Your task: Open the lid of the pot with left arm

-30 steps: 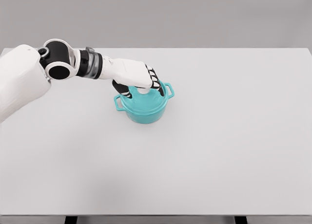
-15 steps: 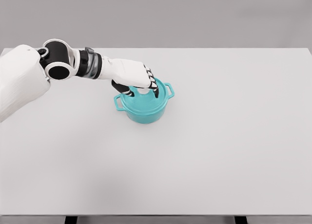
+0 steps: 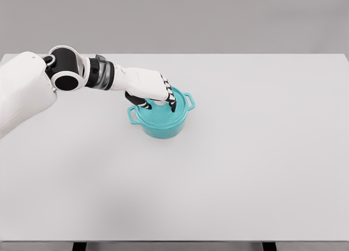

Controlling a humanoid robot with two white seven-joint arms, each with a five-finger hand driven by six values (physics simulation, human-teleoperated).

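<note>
A teal pot (image 3: 161, 125) with two side handles stands on the white table (image 3: 245, 153), a little left of the middle. Its teal lid (image 3: 163, 115) sits flat on the pot. My left hand (image 3: 158, 102) reaches in from the left and lies on top of the lid. Its fingers (image 3: 171, 100) curl down around the knob at the lid's centre, and the hand hides most of the knob. The thumb presses in from the near left side. My right arm does not show.
The left forearm (image 3: 109, 76) stretches over the table's back left part, low above the surface. The table's far edge runs just behind the pot, and the near edge lies along the bottom of the view.
The fingers have drawn inward from the pot's right rim toward the lid's centre and closed on the knob. The pot and lid have not moved.
</note>
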